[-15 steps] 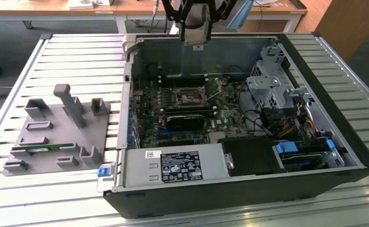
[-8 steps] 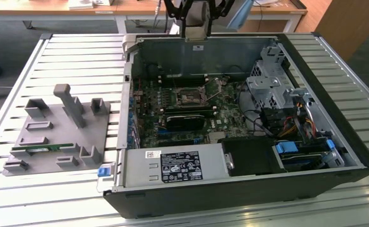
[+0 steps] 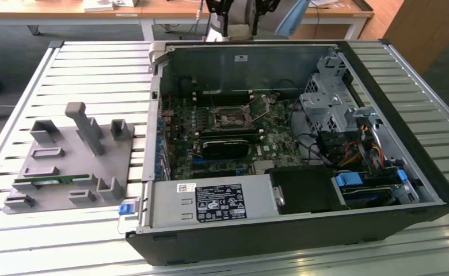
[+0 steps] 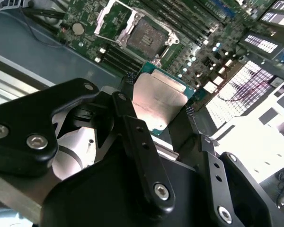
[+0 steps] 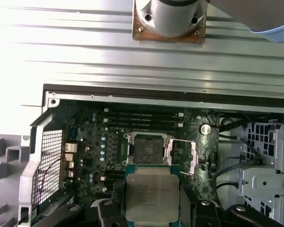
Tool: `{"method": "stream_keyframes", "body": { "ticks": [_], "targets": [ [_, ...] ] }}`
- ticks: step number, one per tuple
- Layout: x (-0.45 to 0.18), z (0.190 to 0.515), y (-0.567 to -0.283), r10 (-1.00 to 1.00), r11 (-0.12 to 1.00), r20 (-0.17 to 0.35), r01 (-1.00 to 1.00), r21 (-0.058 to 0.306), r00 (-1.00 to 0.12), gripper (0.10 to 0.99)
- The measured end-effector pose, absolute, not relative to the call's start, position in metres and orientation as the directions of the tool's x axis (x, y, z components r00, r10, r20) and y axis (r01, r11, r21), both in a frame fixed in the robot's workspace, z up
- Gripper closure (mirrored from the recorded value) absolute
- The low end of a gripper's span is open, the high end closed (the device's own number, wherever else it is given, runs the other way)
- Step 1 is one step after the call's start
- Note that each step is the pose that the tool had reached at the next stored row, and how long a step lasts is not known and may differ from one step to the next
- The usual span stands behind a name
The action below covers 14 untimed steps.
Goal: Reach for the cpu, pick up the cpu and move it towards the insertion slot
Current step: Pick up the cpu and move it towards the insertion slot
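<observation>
We've got the cpu [image 5: 152, 197] clamped by its two side edges between the fingers [image 4: 126, 90], top face bare, so it can drop flat. It hangs above the board, near the insertion slot [image 5: 145, 150], whose frame is flipped open to receive it.

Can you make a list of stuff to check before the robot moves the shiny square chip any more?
1. Is the cpu held? Ok: the gripper has a finger on each side of it.
2. Is the chip off the board? Ok: in both wrist views it hangs above the green board.
3. Is the slot free? Ok: its frame is flipped open and the socket looks bare.
4. Is the chip over the slot? Not ok: in the first wrist view it sits beside the socket, not on top.
5. Is the chip level? Cannot tell.
</observation>
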State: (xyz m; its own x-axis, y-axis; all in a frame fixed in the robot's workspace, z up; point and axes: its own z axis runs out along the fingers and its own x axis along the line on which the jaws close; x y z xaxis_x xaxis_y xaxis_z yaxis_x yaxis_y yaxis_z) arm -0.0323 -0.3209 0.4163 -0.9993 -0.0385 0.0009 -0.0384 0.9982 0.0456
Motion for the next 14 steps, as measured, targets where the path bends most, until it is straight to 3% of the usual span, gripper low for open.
{"method": "stream_keyframes", "body": {
  "ticks": [5,14],
  "targets": [
    [-0.022,0.414,-0.308,-0.038,0.998,0.001,-0.038,0.045,-0.999,0.545],
    [-0.02,0.414,-0.307,-0.038,0.998,0.001,-0.038,0.046,-0.999,0.545]
  ]
}}
